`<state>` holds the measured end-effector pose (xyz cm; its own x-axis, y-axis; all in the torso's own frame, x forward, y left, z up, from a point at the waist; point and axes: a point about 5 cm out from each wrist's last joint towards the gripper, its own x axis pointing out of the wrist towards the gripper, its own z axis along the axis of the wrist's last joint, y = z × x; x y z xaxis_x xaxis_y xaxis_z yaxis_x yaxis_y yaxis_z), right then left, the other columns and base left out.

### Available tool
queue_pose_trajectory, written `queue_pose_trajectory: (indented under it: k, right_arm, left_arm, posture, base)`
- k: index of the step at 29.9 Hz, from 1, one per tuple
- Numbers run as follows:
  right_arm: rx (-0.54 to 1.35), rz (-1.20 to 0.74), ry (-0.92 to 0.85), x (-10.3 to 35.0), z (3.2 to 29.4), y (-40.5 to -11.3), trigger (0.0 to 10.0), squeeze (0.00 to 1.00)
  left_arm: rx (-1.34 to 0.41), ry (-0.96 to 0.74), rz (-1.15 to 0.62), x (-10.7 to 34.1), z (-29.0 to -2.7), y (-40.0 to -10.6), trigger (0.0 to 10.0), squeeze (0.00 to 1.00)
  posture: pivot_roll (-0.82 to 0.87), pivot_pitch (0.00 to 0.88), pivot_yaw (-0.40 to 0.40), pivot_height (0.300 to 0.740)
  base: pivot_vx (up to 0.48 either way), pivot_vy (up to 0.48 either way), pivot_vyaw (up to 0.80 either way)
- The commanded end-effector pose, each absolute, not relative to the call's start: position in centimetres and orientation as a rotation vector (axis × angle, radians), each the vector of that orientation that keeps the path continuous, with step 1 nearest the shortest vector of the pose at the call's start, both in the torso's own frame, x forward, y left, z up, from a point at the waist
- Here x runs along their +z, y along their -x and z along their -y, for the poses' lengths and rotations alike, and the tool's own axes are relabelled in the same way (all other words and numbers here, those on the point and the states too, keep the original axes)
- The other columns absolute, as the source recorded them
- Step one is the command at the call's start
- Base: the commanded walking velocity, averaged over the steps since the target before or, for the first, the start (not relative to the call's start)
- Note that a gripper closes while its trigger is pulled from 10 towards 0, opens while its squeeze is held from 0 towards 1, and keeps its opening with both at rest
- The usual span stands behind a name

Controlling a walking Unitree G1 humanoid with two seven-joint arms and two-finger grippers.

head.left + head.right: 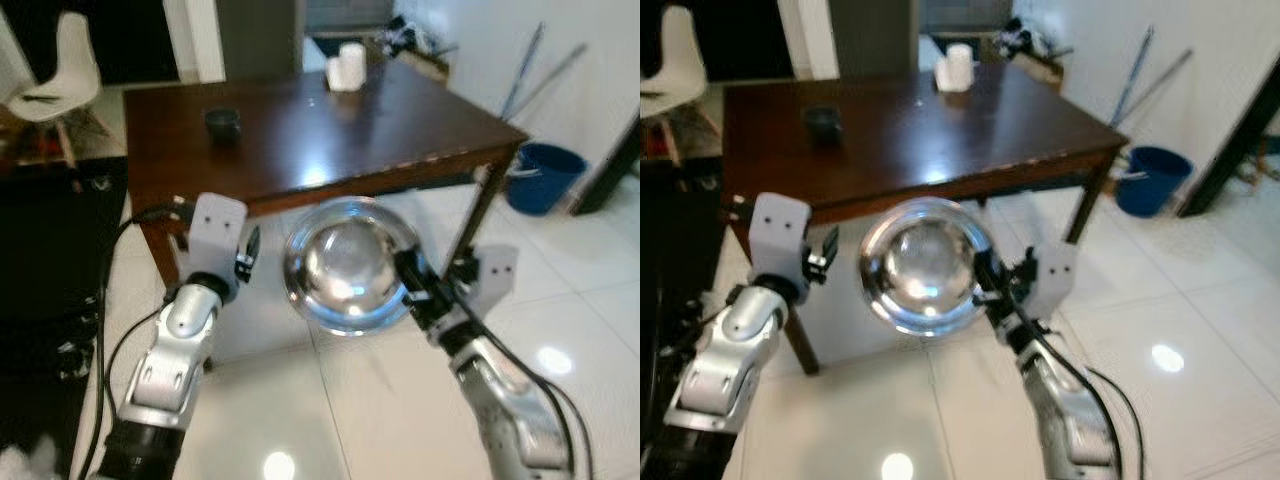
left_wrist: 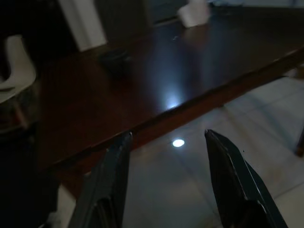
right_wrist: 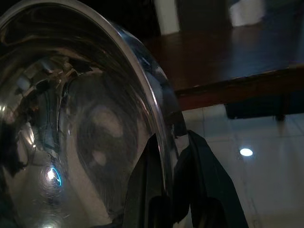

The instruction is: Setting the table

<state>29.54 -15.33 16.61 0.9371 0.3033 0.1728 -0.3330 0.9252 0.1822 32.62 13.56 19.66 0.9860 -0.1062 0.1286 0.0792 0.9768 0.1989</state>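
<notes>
Hanging in the air short of the table (image 1: pixel 400 130), the steel bowl (image 1: pixel 345 265) is pinched at its 3 o'clock rim by the right gripper (image 1: pixel 408 272) fingers. The table edge lies at 12 o'clock. The left gripper (image 2: pixel 166 156), at 9 o'clock, spreads wide, empty.

Shiny steel bowl (image 1: pixel 348 265) held upright before dark table (image 1: pixel 300 130).

Silver arms (image 1: pixel 170 350), white wrist blocks (image 1: pixel 217 228), black cables (image 1: pixel 105 330)
</notes>
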Motion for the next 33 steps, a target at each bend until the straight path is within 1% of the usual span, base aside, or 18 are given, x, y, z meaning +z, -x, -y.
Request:
queue_pose_trajectory:
  k: [1, 11, 20, 25, 33]
  right_arm:
    - [0.357, 0.165, -0.222, 17.1, 14.5, -29.5, 10.0, 0.00]
    - [0.361, 0.173, -0.222, 17.6, 14.4, -29.6, 10.0, 0.00]
    - [0.286, 0.205, -0.257, 18.4, 15.5, -30.1, 10.0, 0.00]
    - [0.113, 0.220, -0.254, 18.6, 17.9, -30.7, 10.0, 0.00]
    - [0.052, 0.221, -0.264, 18.6, 19.0, -30.9, 10.0, 0.00]
  left_arm:
    - [-0.067, -0.204, 0.130, 19.4, -14.3, -32.6, 10.0, 0.12]
    - [-0.063, -0.201, 0.136, 19.4, -14.3, -32.7, 10.0, 0.12]
    - [-0.070, -0.199, 0.145, 19.5, -14.3, -32.8, 10.0, 0.12]
    - [-0.101, -0.199, 0.154, 19.7, -13.7, -32.8, 10.0, 0.12]
    - [-0.117, -0.195, 0.159, 19.7, -13.3, -32.9, 10.0, 0.12]
  posture:
    - [-0.06, 0.000, 0.053, 0.740]
    - [-0.06, 0.000, 0.051, 0.740]
    - [-0.06, 0.000, 0.056, 0.740]
    - [-0.06, 0.000, 0.060, 0.740]
    - [-0.06, 0.000, 0.063, 0.740]
  base:
    - [0.480, 0.000, 0.74]
    - [0.480, 0.000, 0.74]
    - [0.480, 0.000, 0.00]
    - [0.480, 0.000, 0.00]
    - [0.480, 0.000, 0.00]
